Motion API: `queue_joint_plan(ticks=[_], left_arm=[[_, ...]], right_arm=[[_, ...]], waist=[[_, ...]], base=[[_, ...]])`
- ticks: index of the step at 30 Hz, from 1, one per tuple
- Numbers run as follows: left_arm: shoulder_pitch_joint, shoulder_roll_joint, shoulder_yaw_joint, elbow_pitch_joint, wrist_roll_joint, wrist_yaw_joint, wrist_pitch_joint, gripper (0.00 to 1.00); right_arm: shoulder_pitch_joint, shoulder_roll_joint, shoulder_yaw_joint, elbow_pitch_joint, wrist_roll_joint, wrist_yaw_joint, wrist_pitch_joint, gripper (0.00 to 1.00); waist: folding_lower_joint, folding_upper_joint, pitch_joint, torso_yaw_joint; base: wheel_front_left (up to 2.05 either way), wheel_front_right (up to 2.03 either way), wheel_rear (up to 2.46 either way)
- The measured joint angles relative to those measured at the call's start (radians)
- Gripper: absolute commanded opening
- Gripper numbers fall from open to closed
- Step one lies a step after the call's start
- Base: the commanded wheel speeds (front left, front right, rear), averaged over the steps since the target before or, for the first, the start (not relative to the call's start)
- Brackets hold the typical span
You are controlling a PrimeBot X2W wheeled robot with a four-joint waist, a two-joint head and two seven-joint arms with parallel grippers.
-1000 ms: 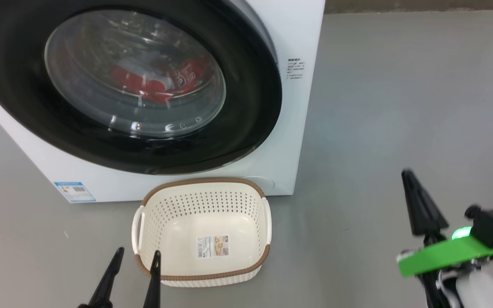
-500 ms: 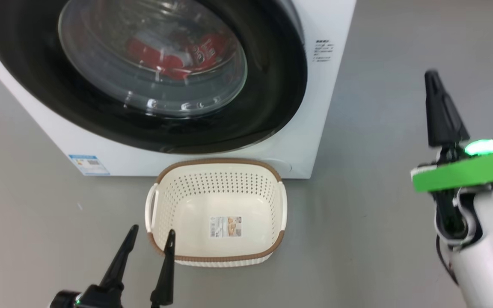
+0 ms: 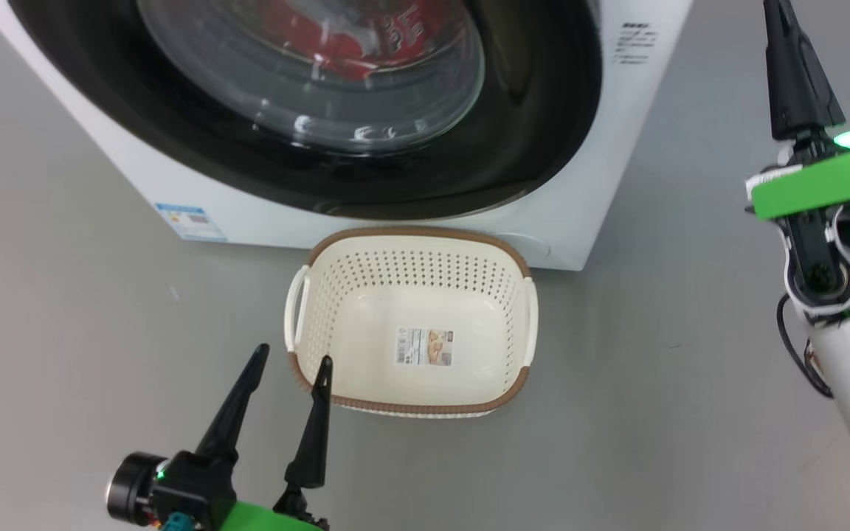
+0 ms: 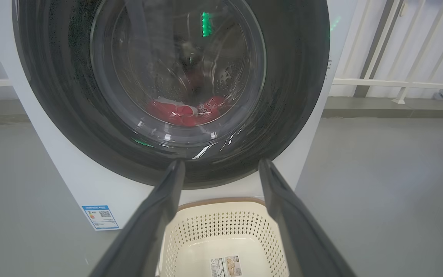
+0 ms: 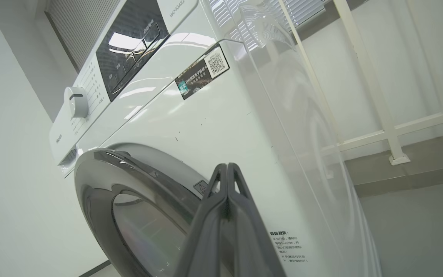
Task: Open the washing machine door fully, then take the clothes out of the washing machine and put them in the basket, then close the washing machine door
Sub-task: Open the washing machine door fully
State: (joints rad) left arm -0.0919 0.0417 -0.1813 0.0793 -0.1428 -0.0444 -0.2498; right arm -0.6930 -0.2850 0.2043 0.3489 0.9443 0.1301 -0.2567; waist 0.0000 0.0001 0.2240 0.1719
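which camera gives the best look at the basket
The head view: the whole basket is seen from above, rim, both handles and bottom sticker. The left wrist view has its far part, flanked by the fingers of the left gripper and cut by the bottom edge. The right wrist view looks up at the washing machine.

glossy black door ring point(image 3: 528, 133), clear glass window point(image 3: 395, 96), perforated plastic basket point(image 3: 425, 265)

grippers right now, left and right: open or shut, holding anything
left gripper: open, fingers spread, holding nothing.
right gripper: shut, fingers pressed together, nothing between them.
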Motion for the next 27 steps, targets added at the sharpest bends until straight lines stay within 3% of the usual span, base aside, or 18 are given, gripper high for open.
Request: queue_joint_plan(ticks=[6, 14, 27], left_arm=[[-0.029, 0.000, -0.025, 0.010, -0.010, 0.001, 0.000, 1.00], [-0.058, -0.001, -0.037, 0.016, -0.031, 0.005, 0.000, 1.00], [-0.097, -0.002, -0.055, 0.021, -0.047, 0.010, 0.000, 1.00]], right_arm=[[-0.130, -0.091, 0.135, 0.070, 0.215, 0.000, 0.056, 0.00], [-0.212, -0.140, 0.240, 0.086, 0.433, 0.000, 0.222, 0.00], [-0.305, -0.169, 0.217, 0.124, 0.708, 0.000, 0.509, 0.00]], waist=[[0.0000, 0.0000, 0.041, 0.038], [0.0000, 0.0000, 0.082, 0.070], [0.0000, 0.0000, 0.133, 0.092]], base=[[0.00, 0.00, 0.00], [0.00, 0.00, 0.00], [0.00, 0.00, 0.00]])
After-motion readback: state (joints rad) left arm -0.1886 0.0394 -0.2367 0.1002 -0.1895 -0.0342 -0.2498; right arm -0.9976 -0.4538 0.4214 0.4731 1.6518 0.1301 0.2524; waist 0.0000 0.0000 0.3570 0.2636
